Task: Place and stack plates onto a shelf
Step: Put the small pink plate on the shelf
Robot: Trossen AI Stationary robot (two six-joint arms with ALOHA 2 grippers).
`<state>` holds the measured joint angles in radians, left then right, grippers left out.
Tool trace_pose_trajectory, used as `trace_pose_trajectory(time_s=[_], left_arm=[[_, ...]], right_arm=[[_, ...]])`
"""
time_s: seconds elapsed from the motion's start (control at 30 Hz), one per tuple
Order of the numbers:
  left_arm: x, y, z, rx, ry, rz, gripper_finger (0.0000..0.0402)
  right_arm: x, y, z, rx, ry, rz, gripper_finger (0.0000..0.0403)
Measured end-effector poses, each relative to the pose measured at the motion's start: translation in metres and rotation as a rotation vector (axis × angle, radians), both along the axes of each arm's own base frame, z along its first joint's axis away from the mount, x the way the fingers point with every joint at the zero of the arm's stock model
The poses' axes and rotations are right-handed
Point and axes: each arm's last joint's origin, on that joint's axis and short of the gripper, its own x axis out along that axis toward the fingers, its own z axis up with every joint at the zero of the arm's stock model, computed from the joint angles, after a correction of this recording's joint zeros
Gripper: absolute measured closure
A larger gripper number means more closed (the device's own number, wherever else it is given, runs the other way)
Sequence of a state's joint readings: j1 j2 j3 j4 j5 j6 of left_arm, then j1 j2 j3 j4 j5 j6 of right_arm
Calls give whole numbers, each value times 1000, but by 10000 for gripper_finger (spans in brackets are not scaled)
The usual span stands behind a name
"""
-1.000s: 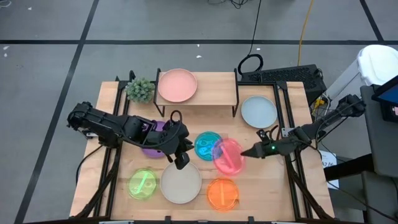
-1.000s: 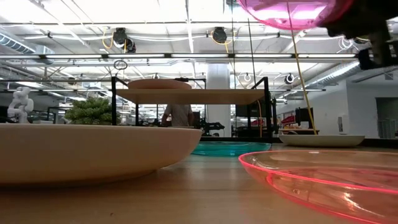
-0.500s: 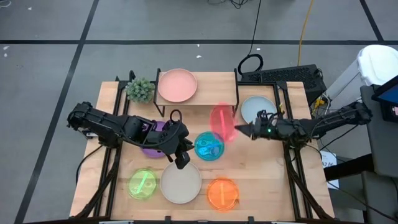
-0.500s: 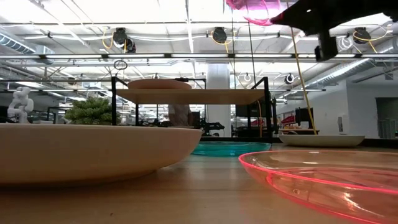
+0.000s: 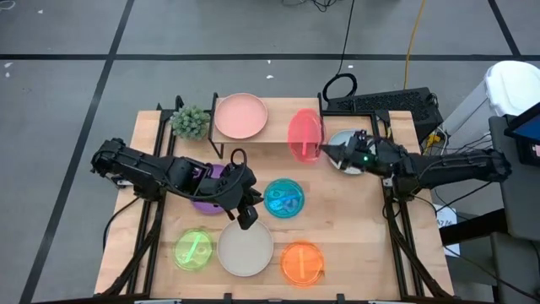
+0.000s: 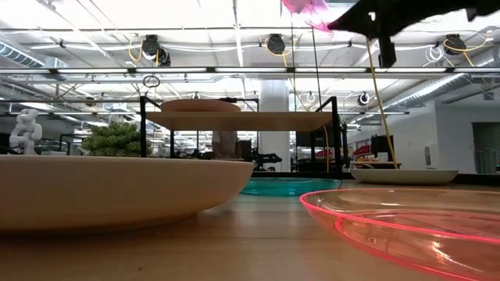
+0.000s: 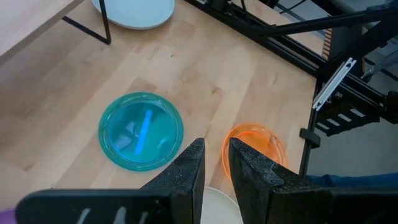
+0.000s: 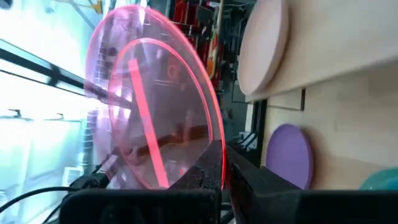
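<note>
My right gripper [image 5: 324, 150] is shut on the translucent hot pink plate [image 5: 305, 134], which hangs in the air over the right half of the light-wood shelf [image 5: 278, 129]. A pale pink plate [image 5: 240, 116] lies on the shelf's left half. My left gripper [image 5: 245, 218] is slightly open and waits above the cream plate [image 5: 245, 247], touching nothing. On the table lie the purple plate [image 5: 205, 196] under the left arm, the blue plate [image 5: 284, 197], the green plate [image 5: 194, 250], the orange plate [image 5: 302, 263] and the grey-blue plate [image 5: 348, 156]. My right gripper pinches the hot pink plate's rim [image 8: 213, 151] between its two fingers [image 8: 200, 177]. It reaches in about level from the table's right side. The plate is lifted clear and tipped steeply up on edge above the shelf.
A small green plant [image 5: 190, 122] stands at the shelf's left end. The shelf's dark metal legs [image 5: 320, 145] stand close to the grey-blue plate. A black keyboard [image 5: 384, 102] and cables lie at the far right. Bare wood shows between the blue plate and the right edge.
My right gripper has carried the hot pink plate from over the table's middle toward the far edge and up, until it is over the shelf's right half. The plate has tipped from nearly flat to steeply on edge. The gripper has stayed shut on it.
</note>
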<state>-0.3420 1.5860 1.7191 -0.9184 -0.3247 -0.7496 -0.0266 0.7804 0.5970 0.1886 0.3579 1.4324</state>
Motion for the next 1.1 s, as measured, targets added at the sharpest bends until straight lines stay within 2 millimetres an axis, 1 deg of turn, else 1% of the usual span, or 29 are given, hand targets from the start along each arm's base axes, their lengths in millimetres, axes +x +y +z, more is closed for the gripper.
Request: trace_pose_trajectory(time_s=[0.13,0.23,0.53,0.83,0.93,1.1], left_arm=[[0,0,0,7,-1,2,325],[0,1,0,15,-5,9,325],[0,1,0,3,-11,29,325],[0,1,1,13,-15,39,325],[1,2,1,17,-16,44,325],[1,5,1,14,-16,56,325]], right_arm=[[2,-15,19,-46,108,17,403],[4,-29,26,-60,155,27,403],[21,-71,49,-123,203,63,403],[37,-113,70,-212,452,190,403],[41,-128,72,-225,507,229,403],[45,-151,72,-226,535,250,403]])
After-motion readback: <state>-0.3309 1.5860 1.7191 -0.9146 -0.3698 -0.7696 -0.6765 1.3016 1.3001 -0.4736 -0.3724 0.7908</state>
